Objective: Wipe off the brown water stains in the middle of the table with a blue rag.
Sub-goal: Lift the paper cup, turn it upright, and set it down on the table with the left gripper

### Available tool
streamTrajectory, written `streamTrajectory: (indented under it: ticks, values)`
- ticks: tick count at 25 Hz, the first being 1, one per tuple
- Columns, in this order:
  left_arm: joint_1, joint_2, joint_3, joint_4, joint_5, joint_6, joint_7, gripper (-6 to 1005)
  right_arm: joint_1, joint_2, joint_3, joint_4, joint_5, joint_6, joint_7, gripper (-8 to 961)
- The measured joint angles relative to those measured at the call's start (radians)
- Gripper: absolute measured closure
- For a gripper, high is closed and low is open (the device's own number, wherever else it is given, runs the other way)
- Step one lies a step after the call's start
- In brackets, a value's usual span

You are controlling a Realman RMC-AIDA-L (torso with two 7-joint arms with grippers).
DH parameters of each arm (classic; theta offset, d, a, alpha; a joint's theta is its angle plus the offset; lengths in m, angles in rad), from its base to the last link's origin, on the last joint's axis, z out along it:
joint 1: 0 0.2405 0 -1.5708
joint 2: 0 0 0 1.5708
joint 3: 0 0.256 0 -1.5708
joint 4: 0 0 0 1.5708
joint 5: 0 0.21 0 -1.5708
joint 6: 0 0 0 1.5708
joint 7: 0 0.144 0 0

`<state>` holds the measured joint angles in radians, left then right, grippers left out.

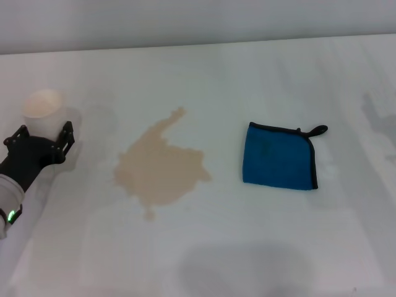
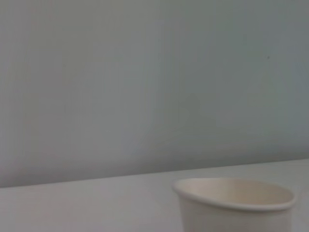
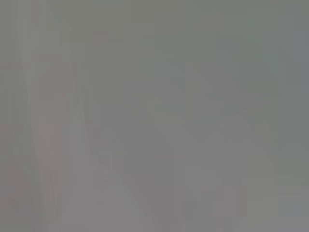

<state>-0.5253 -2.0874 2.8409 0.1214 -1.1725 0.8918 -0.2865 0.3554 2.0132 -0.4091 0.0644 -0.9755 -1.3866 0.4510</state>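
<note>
The brown water stain [image 1: 161, 167] is a tan blotch with a thin tail, lying in the middle of the white table [image 1: 260, 247]. The blue rag [image 1: 278, 156] lies flat to its right, folded square, with black trim and a black loop at its far right corner. My left gripper [image 1: 42, 133] is at the table's left side, its two black fingers closed on a cream paper cup [image 1: 42, 108]. It holds the cup. The cup also shows in the left wrist view [image 2: 236, 203]. My right gripper is out of view.
The paper cup stands upright at the far left, well away from the stain. A pale wall rises behind the table's far edge. The right wrist view shows only a blank grey surface.
</note>
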Motion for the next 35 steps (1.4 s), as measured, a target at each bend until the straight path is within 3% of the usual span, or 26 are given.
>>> streamTrajectory:
  ticks: [17, 21, 26, 35]
  values:
    - [0.01, 0.0, 0.0, 0.018, -0.001, -0.004, 0.018, 406, -0.001, 0.001, 0.002, 0.002, 0.0, 0.0, 0.0, 156]
    - [0.012, -0.001, 0.0, 0.023, -0.001, -0.004, 0.018, 299, -0.001, 0.001, 0.003, 0.002, 0.0, 0.0, 0.0, 156]
    - [0.024, -0.002, 0.0, 0.042, -0.001, 0.0, 0.039, 298, -0.001, 0.001, 0.002, 0.002, 0.0, 0.0, 0.0, 156]
    - [0.038, -0.002, 0.0, 0.058, -0.001, 0.006, 0.068, 190, -0.002, 0.001, 0.003, 0.002, 0.0, 0.0, 0.0, 155]
